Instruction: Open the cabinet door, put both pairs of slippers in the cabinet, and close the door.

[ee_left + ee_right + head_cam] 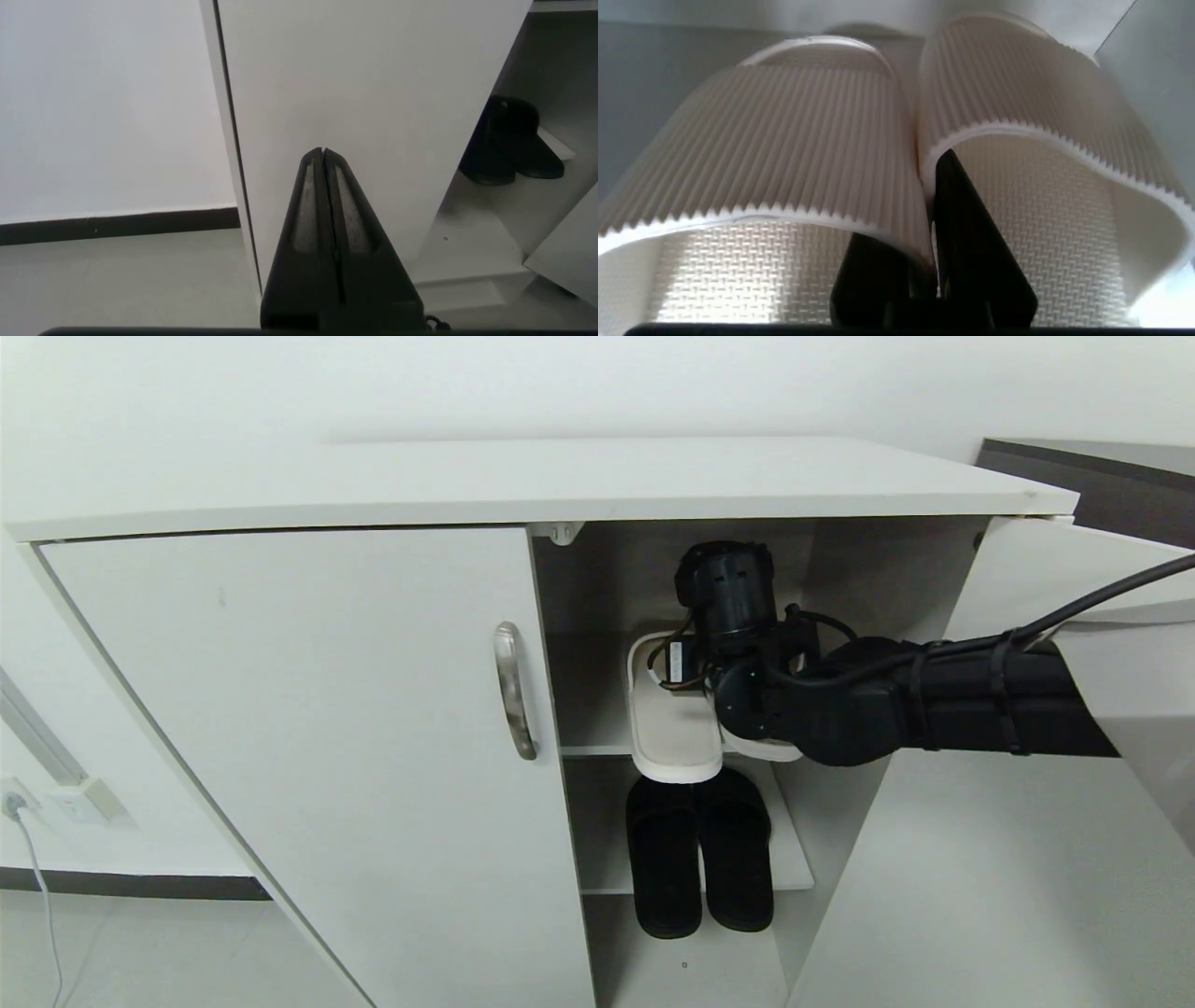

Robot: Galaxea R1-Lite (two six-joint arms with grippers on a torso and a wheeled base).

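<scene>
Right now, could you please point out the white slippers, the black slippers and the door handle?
white slippers [674,737]: head view, heel end of the pair's left-hand slipper.
black slippers [663,859]: head view, middle of the pair's left-hand slipper.
door handle [514,691]: head view, middle of the metal bar.

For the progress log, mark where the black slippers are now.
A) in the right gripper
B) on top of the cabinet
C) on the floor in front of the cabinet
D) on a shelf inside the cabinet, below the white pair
D: the black slippers lie side by side on the lower shelf inside the open cabinet, under the white slippers that the right gripper grips.
</scene>
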